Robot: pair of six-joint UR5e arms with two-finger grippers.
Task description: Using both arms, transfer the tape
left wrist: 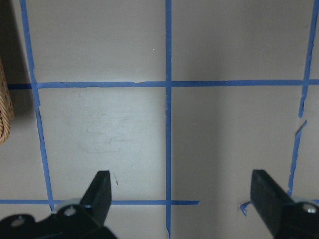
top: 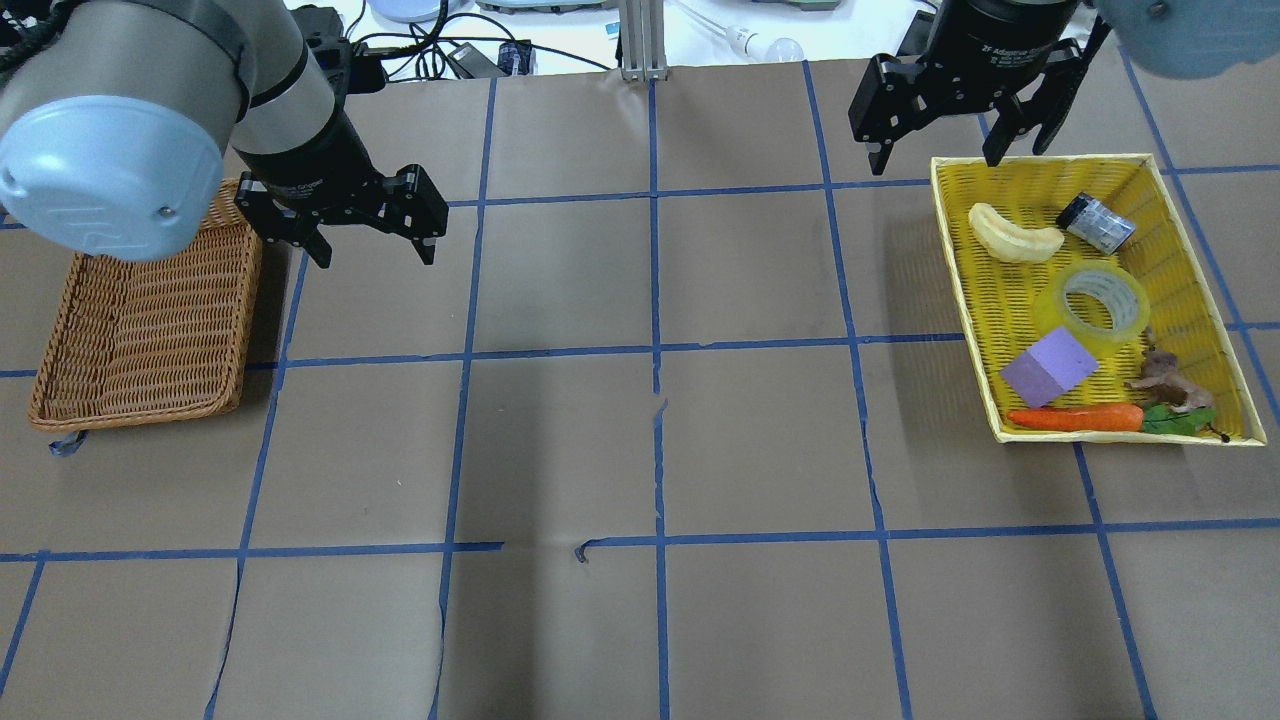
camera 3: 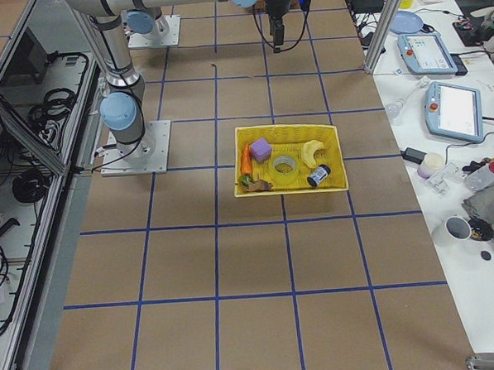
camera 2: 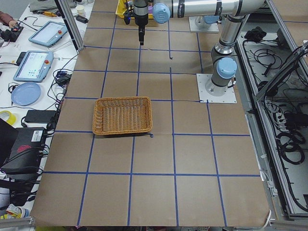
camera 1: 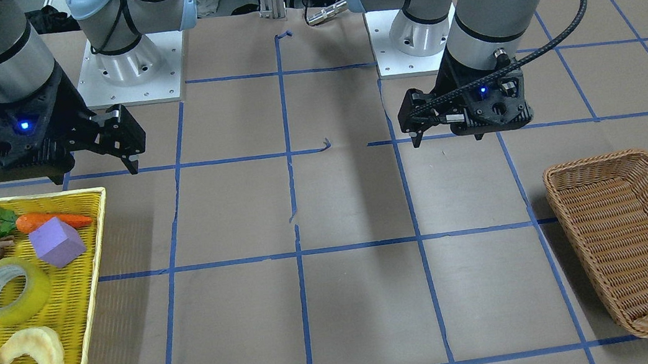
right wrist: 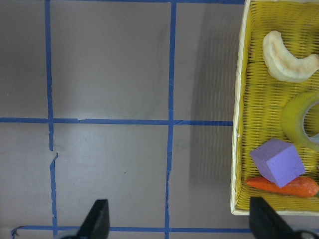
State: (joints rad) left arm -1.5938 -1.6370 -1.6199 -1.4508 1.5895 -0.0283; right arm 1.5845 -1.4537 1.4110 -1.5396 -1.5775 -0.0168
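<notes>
The tape (top: 1062, 312), a yellow translucent roll with a pale core, lies flat in the yellow tray (top: 1010, 300), between the purple block and the pale crescent. It also shows in the front view (camera 1: 22, 312), the right side view (camera 3: 275, 169) and, cut off at the edge, the right wrist view (right wrist: 299, 122). My right gripper (top: 935, 165) is open and empty, high over the tray's far edge, apart from the tape (camera 1: 97, 171) (right wrist: 179, 209). My left gripper (top: 375, 260) is open and empty above bare table beside the wicker basket (camera 1: 447, 139) (left wrist: 180, 184).
The wicker basket (top: 135, 418) (camera 1: 584, 163) (camera 2: 122, 131) holds nothing. The tray (camera 1: 32, 196) also holds a carrot (top: 1075, 418), a purple block (top: 1050, 365), a pale crescent (top: 1012, 238), a small grey cylinder (top: 1097, 222) and a brown toy figure (top: 1170, 382). Blue tape lines grid the table.
</notes>
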